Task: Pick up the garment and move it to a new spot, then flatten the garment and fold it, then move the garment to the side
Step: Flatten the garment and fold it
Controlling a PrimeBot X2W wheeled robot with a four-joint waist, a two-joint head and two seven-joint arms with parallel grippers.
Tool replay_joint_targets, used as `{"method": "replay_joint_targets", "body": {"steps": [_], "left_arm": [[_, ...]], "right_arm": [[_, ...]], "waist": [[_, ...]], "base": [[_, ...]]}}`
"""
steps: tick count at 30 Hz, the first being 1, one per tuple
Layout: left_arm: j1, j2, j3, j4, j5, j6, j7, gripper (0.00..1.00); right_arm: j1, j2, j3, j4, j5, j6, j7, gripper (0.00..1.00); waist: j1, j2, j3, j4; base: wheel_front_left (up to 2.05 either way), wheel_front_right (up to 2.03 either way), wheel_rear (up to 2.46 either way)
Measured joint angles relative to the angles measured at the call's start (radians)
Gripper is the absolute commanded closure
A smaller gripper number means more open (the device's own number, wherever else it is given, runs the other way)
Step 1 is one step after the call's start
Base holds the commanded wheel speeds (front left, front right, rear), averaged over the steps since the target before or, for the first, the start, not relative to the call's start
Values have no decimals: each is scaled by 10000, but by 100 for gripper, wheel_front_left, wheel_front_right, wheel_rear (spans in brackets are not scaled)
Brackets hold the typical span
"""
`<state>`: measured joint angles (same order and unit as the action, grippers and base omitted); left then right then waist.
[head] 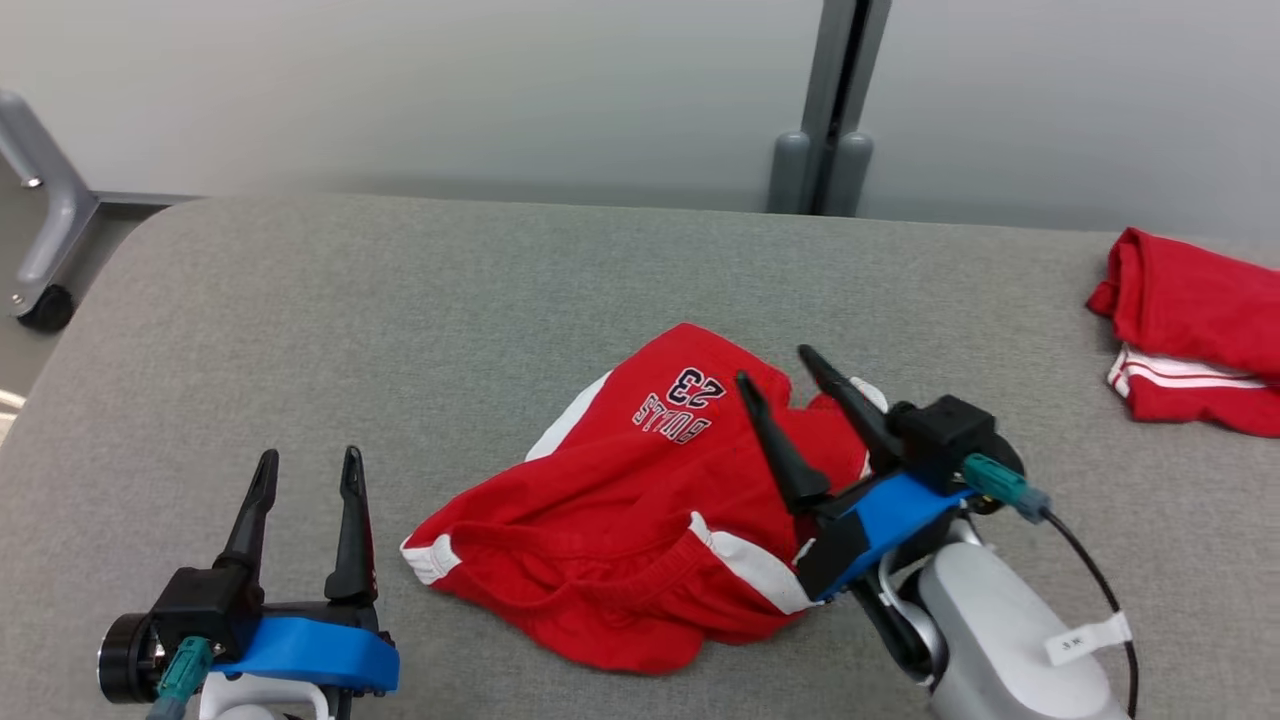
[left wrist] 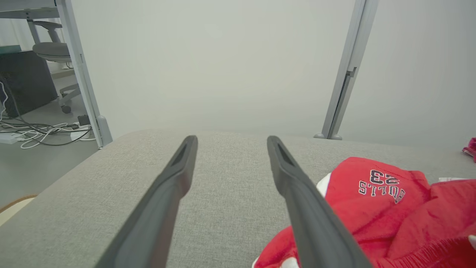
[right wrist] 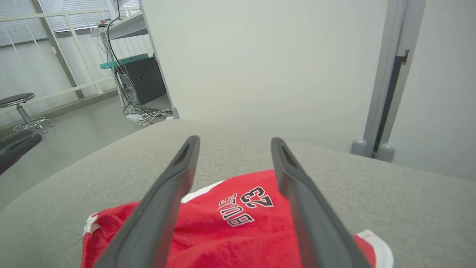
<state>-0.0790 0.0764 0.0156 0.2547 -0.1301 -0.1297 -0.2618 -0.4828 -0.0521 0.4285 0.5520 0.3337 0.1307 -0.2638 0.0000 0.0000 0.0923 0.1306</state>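
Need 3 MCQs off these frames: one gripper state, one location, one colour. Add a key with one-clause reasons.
1. What state is the left gripper in?
A) shut on cloth
B) shut, empty
C) open, empty

2. Where is the right gripper?
A) touching the left gripper
B) over the crumpled red garment
C) down at the floor

3. What colour is the garment's trim?
A) white
B) yellow
C) green

Key:
1. C: its fingers stand apart over the bare grey pad, with nothing between them.
2. B: the head and right wrist views both show its spread fingers over the red cloth.
3. A: white bands run along the garment's edges.
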Motion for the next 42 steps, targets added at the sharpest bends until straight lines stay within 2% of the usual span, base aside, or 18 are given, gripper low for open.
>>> {"method": "replay_joint_targets", "body": {"steps": [6, 15, 22, 34, 39, 42], "left_arm": [[170, 19, 35, -77, 86, 0, 0, 0], [360, 88, 31, -79, 102, 0, 0, 0], [445, 138, 8, -17, 100, 0, 0, 0], [514, 165, -58, 61, 96, 0, 0, 0], [500, 163, -617, 63, 46, 0, 0, 0], [294, 150, -1340, 56, -414, 0, 0, 0]], "right_arm": [[1268, -385, -1988, -1151, -920, 0, -2, 0], [3227, -332, -3710, -2589, -1377, 0, 0, 0], [4242, -77, -3866, -2596, -1659, 0, 0, 0], [4155, 4, -3787, -2403, -1670, 0, 0, 0], [4147, 8, -3774, -2372, -1668, 0, 0, 0], [4145, 13, -3737, -2345, -1653, 0, 0, 0]], "waist": [[-1, 0, -248, -536], [-1, 0, -518, -905], [-1, 0, -615, -936], [0, 0, -675, -970], [0, 1, -658, -1071], [0, 1, -626, -1171]], "base": [[0, 0, 0], [0, 0, 0], [0, 0, 0], [0, 0, 0], [0, 0, 0], [0, 0, 0]]}}
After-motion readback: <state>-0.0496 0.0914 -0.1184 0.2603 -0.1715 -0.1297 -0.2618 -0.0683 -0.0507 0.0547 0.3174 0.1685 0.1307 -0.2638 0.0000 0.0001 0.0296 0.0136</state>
